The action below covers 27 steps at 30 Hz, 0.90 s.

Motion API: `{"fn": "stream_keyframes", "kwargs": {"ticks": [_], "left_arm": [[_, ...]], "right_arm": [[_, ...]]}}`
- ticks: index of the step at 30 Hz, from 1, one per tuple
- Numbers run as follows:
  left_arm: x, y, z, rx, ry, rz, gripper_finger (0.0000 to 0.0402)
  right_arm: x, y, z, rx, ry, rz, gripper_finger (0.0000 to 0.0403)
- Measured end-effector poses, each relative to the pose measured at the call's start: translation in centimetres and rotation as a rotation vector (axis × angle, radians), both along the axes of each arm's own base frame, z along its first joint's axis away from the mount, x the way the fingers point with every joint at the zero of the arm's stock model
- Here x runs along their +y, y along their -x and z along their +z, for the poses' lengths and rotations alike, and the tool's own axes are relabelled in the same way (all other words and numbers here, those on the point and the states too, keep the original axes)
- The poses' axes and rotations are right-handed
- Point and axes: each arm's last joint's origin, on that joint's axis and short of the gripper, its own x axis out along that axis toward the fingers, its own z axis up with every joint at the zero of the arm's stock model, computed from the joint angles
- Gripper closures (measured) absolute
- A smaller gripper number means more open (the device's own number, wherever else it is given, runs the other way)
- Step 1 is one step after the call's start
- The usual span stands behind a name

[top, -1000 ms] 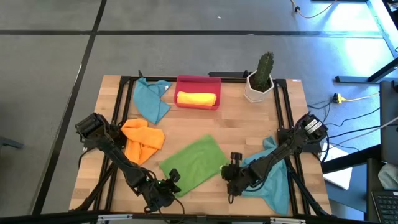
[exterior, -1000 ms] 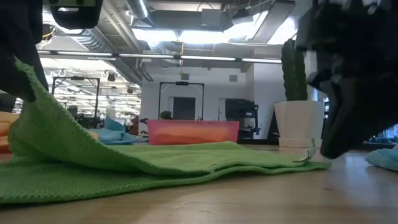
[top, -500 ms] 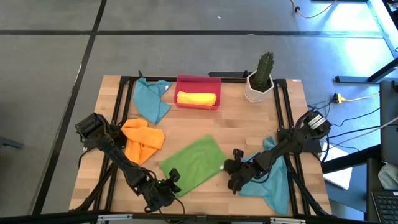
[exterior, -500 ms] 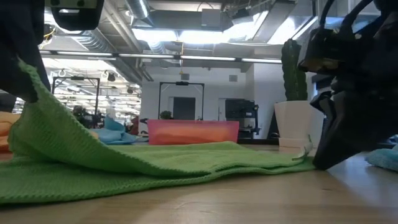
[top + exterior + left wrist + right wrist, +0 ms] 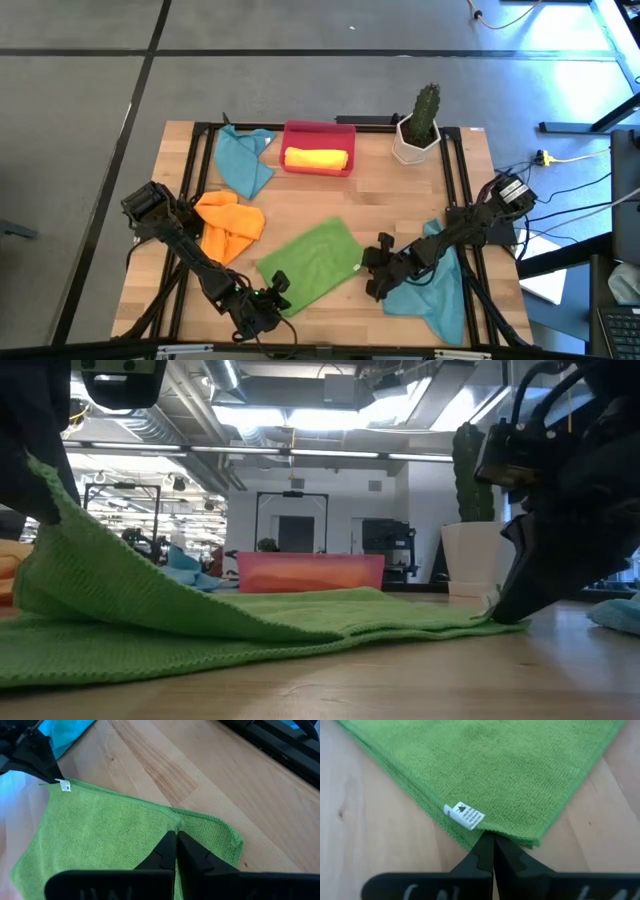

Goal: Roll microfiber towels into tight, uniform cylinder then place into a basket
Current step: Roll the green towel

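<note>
A green microfiber towel [image 5: 310, 262] lies folded on the middle of the table, with a white label [image 5: 464, 815] at its right corner. My left gripper [image 5: 278, 292] is shut on the towel's near-left part, which rises off the table [image 5: 70, 540]. My right gripper [image 5: 368, 272] is shut, its tips at the labelled right corner. The red basket [image 5: 318, 133] stands at the far edge with a rolled yellow towel [image 5: 316, 158] in it. My left gripper pinches the green towel's edge [image 5: 186, 822] near its near corner between the two fingers, slanting down from the near-left. That part is lifted and slopes down to the rest, which lies on the table. My right gripper's shut fingertips [image 5: 485, 845] meet the edge of the towel's right corner [image 5: 505, 834] beside the label, slanting down from the right. The corner lies flat on the table; whether any cloth is between the fingers I cannot tell.
An orange towel [image 5: 228, 225] lies crumpled at the left and a teal one [image 5: 243, 160] at the far left. Another teal towel [image 5: 430, 295] lies under my right arm. A white pot with a cactus [image 5: 417, 135] stands at the far right.
My right gripper, still shut, has sunk and rolled a little, and its tips have come to the green towel's right corner. The towel and my left gripper have kept still.
</note>
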Motion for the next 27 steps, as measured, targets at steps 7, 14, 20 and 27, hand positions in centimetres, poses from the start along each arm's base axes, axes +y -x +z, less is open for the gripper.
{"fn": "stream_keyframes", "kwargs": {"ticks": [7, 14, 20, 27], "left_arm": [[0.0, 0.0, 0.0, 0.012, 0.014, -0.01, 0.0401], [-0.3, 0.2, -0.1, 0.031, 0.05, -0.02, 0.0401], [-0.8, 0.7, -0.1, 0.032, 0.054, -0.041, 0.0401], [-1.0, 0.9, -0.1, 0.038, 0.075, -0.036, 0.0401]], "right_arm": [[-0.6, 0.5, -0.8, -0.035, -0.036, -0.027, 0.0402], [-0.7, 0.6, -0.9, -0.032, -0.04, -0.033, 0.0402], [-0.7, 0.6, -1.0, -0.028, -0.04, -0.033, 0.04], [-0.7, 0.7, -1.0, -0.025, -0.04, -0.032, 0.0399]]}}
